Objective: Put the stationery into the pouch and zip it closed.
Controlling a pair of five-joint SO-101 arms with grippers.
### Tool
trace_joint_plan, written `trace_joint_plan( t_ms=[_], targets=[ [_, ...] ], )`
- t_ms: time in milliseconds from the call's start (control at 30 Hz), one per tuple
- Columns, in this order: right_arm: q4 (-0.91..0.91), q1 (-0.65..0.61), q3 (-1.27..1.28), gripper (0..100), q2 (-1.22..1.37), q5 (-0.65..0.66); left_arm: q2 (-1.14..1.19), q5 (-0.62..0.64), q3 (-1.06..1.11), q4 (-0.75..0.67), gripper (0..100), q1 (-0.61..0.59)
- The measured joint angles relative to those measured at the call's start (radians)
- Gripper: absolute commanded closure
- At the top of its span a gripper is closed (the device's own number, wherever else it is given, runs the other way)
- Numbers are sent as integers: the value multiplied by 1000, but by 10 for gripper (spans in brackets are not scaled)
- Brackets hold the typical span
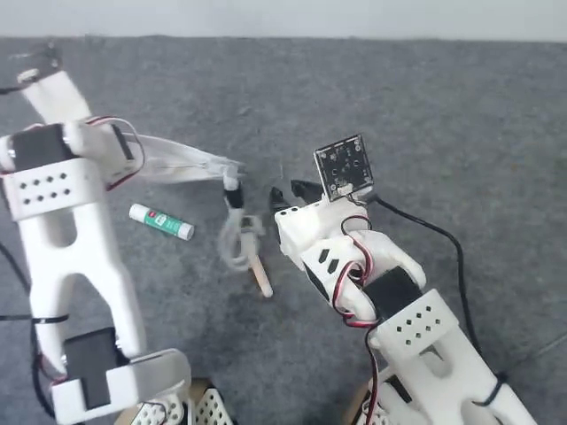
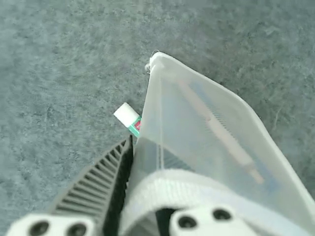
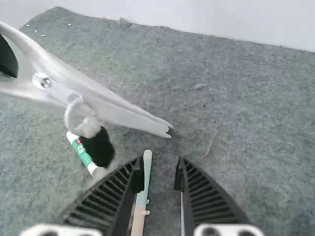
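Observation:
My left gripper (image 1: 124,155) (image 2: 137,156) is shut on one end of a white mesh pouch (image 1: 182,166) (image 2: 197,123) and holds it above the grey mat. Through the mesh a long pen (image 2: 224,137) shows inside. The pouch's pull cord (image 1: 235,235) (image 3: 81,118) dangles from its free end. A white and green glue stick (image 1: 161,221) (image 2: 128,118) (image 3: 81,153) lies on the mat under the pouch. A pale peach and mint-green pen lies beside it. My right gripper (image 1: 291,193) (image 3: 158,172) is open just above that pen's tip, close to the pouch's free corner (image 3: 165,129).
The grey felt mat (image 1: 443,124) covers the table and stretches far and right of the arms. A pale wall edge (image 3: 221,19) bounds it at the back. The arms' white bases (image 1: 133,381) stand at the near edge.

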Motion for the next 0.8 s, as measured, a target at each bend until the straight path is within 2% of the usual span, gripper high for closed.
trace_joint_plan(
  t_ms=[200,533,800],
  targets=[
    [0,0,-26,893,129,63,2,9,-6,0,990,-72],
    [8,0,-218,892,545,72,2,9,-6,2,990,-77],
    [201,14,-448,892,793,72,2,9,-6,2,990,-77]
  ],
)
